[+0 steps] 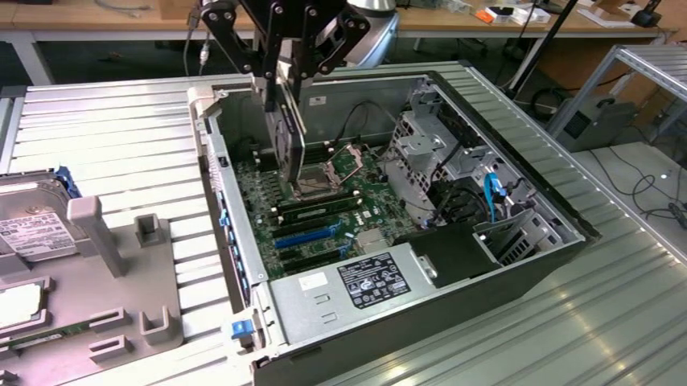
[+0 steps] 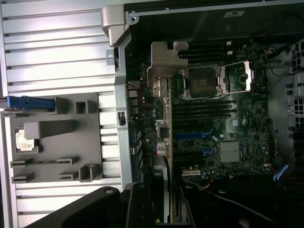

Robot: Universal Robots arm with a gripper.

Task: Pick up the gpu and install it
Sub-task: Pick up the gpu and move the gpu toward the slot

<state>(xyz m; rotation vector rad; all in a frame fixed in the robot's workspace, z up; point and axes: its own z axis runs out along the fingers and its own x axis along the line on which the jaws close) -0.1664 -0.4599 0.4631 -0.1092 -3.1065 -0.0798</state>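
The gpu [image 1: 288, 133] is a thin black card that hangs on edge, upright, well above the motherboard [image 1: 355, 173], over the open computer case [image 1: 526, 173]. My gripper [image 1: 285, 76] is shut on its upper edge, over the part of the case at the exterior view's left, near the rear wall. In the wrist view the gpu [image 2: 165, 156] appears edge-on, with its silver end bracket [image 2: 164, 59] near the case's rear wall. The black fingers [image 2: 137, 206] flank the card. Its lower edge does not touch a slot.
The CPU socket [image 1: 322, 183], blue slots [image 1: 306, 237] and fitted memory sticks [image 1: 317, 211] lie below the card. A power supply [image 1: 365, 281] and drive cage [image 1: 429, 145] fill the case's other side. Outside the case, a grey fixture [image 1: 118, 265] holds a hard drive [image 1: 27, 229].
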